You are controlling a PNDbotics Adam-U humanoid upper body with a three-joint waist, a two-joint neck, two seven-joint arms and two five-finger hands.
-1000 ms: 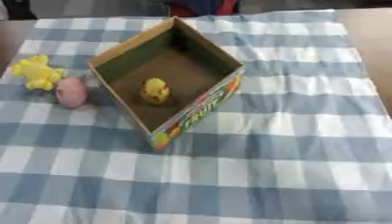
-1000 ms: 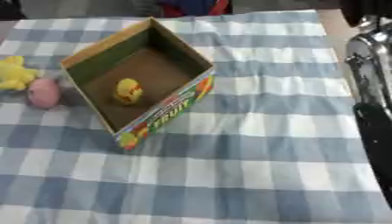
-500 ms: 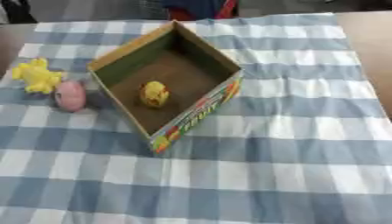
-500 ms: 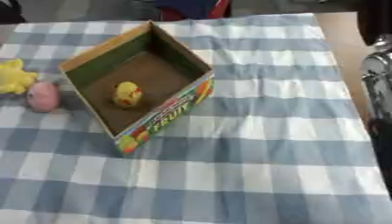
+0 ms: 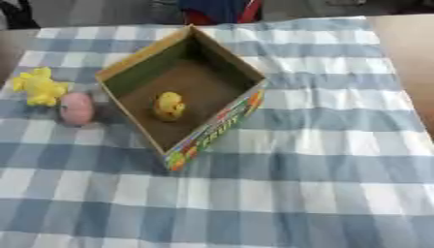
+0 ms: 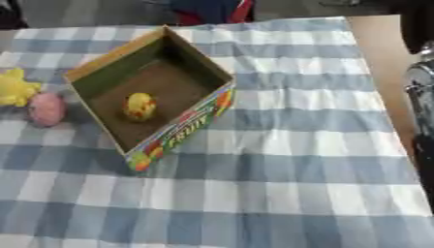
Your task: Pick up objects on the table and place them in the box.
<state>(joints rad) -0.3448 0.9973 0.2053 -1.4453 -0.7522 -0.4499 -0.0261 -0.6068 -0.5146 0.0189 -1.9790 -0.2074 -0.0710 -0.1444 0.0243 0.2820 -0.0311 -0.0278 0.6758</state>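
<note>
An open cardboard box (image 5: 222,127) with a colourful printed front stands on the blue-and-white checked cloth, left of centre. Inside it, on the brown floor, lies a small yellow toy (image 5: 169,105). Outside the box, on the cloth to its left, a pink egg-shaped object (image 5: 76,108) lies beside a yellow plush toy (image 5: 37,87); the two look close together or touching. Part of my right arm (image 6: 421,111), dark with a silver joint, shows at the right edge of the right eye view. Neither hand appears in any view.
The checked cloth (image 5: 297,193) covers most of the table; bare brown tabletop (image 6: 377,43) shows at the far right. Something blue and red (image 5: 219,9) sits beyond the table's far edge.
The whole picture has shifted a little, so the camera has moved. My right arm shows less in the right eye view and sits nearer the edge. The objects keep their places.
</note>
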